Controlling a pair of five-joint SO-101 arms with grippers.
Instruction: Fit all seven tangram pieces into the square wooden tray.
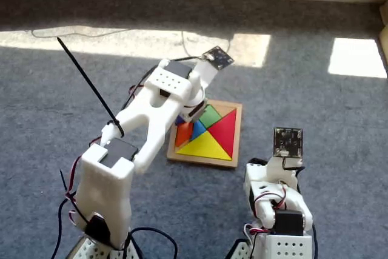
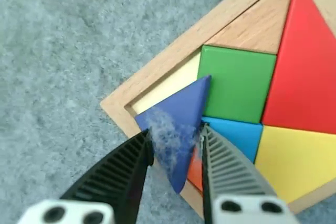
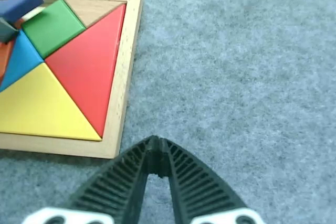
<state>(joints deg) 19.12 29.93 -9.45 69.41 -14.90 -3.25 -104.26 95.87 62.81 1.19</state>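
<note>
The left end effector pinches a dark blue triangle, tilted over the bare corner slot of the square wooden tray, apparently ready to seat it. Farther right, the right end effector is closed and empty above the grey surface, clear of the tray.

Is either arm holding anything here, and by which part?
The left gripper holds the dark blue triangle, jaws pressed on two of its edges toward one corner. The right gripper holds nothing.
</note>
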